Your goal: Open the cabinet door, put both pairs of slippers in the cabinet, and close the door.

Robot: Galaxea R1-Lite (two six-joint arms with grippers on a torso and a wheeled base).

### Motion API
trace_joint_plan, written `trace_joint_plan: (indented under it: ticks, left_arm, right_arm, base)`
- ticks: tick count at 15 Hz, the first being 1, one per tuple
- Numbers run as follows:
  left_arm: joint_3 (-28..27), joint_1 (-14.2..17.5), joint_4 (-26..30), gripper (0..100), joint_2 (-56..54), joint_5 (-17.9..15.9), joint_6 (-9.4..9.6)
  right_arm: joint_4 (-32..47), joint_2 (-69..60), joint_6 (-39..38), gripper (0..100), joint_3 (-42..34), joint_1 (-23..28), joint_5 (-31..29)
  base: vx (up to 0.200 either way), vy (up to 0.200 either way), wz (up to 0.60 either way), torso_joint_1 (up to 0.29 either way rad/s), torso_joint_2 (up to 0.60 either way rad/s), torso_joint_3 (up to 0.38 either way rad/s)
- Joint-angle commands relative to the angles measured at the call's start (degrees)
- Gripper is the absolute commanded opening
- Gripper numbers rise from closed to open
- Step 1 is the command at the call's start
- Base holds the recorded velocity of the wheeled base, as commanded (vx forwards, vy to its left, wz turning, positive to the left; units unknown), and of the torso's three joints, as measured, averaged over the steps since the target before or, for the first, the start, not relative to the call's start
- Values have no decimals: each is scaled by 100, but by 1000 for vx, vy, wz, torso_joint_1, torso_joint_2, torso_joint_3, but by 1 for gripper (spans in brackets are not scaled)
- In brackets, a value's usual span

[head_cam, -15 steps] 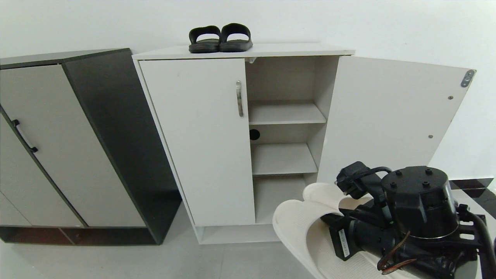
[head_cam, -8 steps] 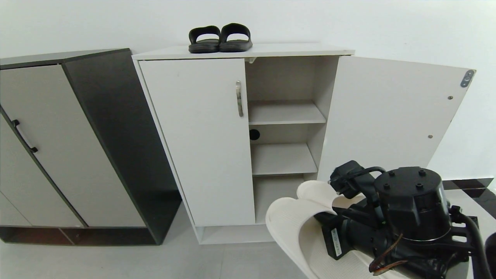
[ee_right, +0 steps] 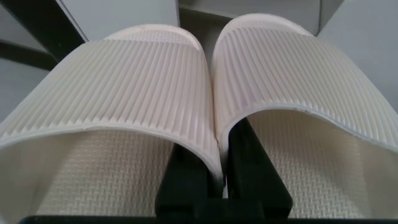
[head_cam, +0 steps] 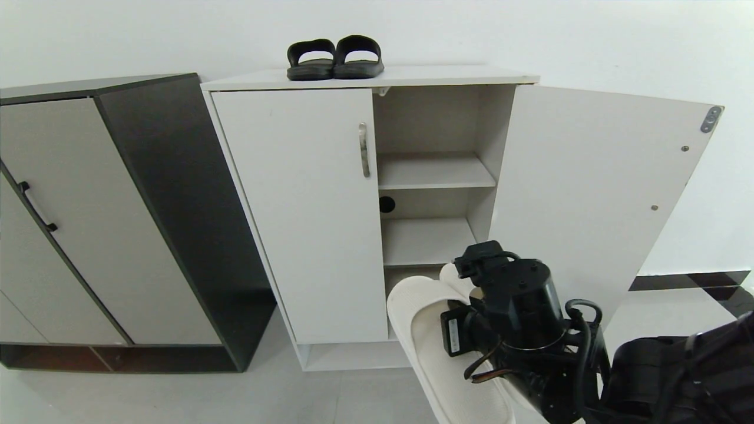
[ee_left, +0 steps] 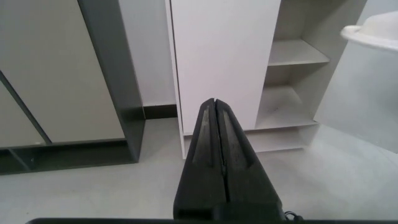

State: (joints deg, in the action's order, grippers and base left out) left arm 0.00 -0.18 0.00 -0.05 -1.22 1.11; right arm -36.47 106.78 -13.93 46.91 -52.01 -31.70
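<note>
White slippers off the floor, carried as a pair, side by side and touching, low in front of the open right half of the white cabinet. Toes pointed at the lowest compartment; whether past its front edge or not, cannot tell.

Clamped by the right gripper: one black finger tucked under each ribbed strap, the two adjoining inner strap edges of the white slippers pinched between them.

Left gripper closed tight, fingers pressed flat together with nothing between, hanging above the floor and facing the closed left door.

Black slippers on top of the white cabinet, side by side and touching, above the closed left door, strap openings turned toward the robot.

Right door swung wide open. Left door shut, with an upright metal handle near its inner edge. Two shelves inside the open half, with a round dark hole in the back panel between them.

Dark cabinet just beside the white one on the robot's left, pale door shut, black handle on it.
</note>
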Motion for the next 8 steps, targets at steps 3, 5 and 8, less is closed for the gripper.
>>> trace_joint_plan:
  ticks: [3,5,8]
  left_arm:
    - [0,1,0,0,14,-1,3]
    - [0,1,0,0,14,-1,-23]
    - [0,1,0,0,14,8,-32]
  right_arm:
    - [0,344,-4,0,108,-47,-21]
    - [-35,449,-39,0,161,-73,-21]
    - [-185,616,-30,0,345,-108,-30]
  base:
    - [0,-133,0,2,0,5]
    - [0,-100,0,1,1,1]
    - [0,0,0,0,0,0]
